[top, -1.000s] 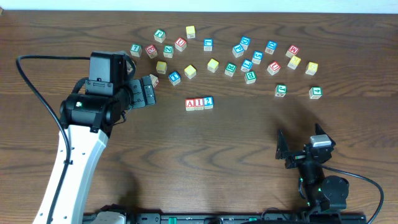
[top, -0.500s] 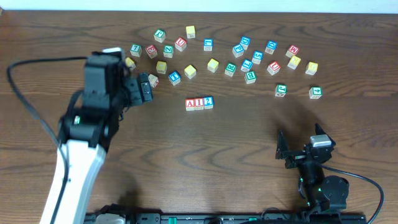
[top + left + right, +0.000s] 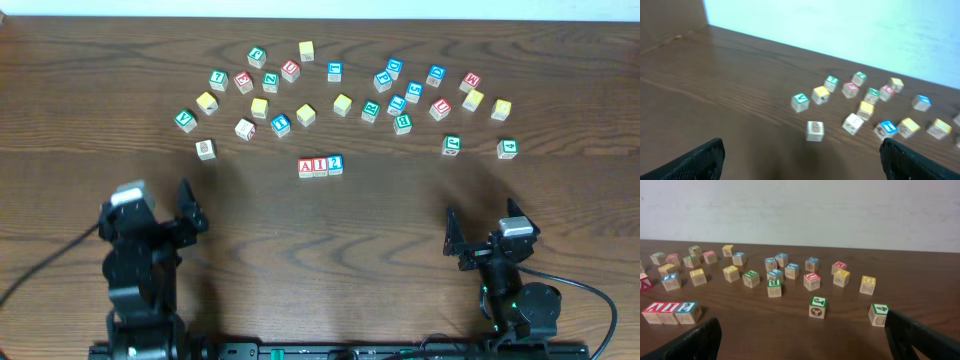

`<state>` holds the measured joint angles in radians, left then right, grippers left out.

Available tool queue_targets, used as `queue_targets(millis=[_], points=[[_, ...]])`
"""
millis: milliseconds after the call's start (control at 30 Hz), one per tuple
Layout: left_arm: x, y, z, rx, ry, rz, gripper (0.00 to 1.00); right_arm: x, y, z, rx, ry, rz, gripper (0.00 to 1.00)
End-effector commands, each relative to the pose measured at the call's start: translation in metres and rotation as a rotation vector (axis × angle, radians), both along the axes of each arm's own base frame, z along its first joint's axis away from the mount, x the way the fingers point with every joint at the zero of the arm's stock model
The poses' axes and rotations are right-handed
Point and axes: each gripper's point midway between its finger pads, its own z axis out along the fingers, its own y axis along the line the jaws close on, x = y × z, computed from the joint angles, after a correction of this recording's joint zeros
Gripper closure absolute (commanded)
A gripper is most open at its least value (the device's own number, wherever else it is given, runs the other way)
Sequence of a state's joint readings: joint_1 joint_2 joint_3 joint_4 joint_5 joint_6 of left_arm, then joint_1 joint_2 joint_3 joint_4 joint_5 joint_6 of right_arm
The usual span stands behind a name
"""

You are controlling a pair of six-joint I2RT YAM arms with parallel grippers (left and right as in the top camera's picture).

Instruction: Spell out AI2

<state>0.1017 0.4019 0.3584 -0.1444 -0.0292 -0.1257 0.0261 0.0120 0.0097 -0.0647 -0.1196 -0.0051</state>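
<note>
You've got the AI2 row [image 3: 320, 166] on the desk [image 3: 400, 270], blocks A, I, 2 touching, L to R. Left hand [image 3: 800, 167] sits on the near side of the row, off to its left, well apart, spread wide. Right hand [image 3: 802, 347]: near side, off to the row's right, also spread wide. Loose blocks [image 3: 343, 104] scatter just beyond the row, far side.
</note>
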Motion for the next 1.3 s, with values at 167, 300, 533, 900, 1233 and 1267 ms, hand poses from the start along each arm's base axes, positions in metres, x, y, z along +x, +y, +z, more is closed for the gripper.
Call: queue_targets(millis=[167,300,533,900,1233,1267], points=[[-0.019,0.012,-0.033,0.053,-0.095,0.049,0.03,0.0,-0.002,-0.001,-0.008,-0.002,-0.006,0.01],[-0.018,0.012,-0.039,0.064,-0.154,0.049,0.03,0.0,-0.002,-0.001,-0.008,-0.002,-0.006,0.01],[-0.017,0.013,-0.037,0.151,-0.197,0.042,0.03,0.0,-0.002,-0.001,-0.008,-0.002,-0.006,0.01],[-0.02,0.012,-0.063,0.187,-0.081,0.024,0.03,0.0,-0.002,-0.001,-0.008,-0.002,-0.006,0.01],[-0.02,0.012,-0.064,0.186,-0.077,0.023,0.03,0.0,-0.002,-0.001,-0.008,-0.002,-0.006,0.01],[-0.02,0.012,-0.064,0.186,-0.077,0.023,0.02,0.0,-0.002,-0.001,-0.008,-0.002,-0.006,0.01]])
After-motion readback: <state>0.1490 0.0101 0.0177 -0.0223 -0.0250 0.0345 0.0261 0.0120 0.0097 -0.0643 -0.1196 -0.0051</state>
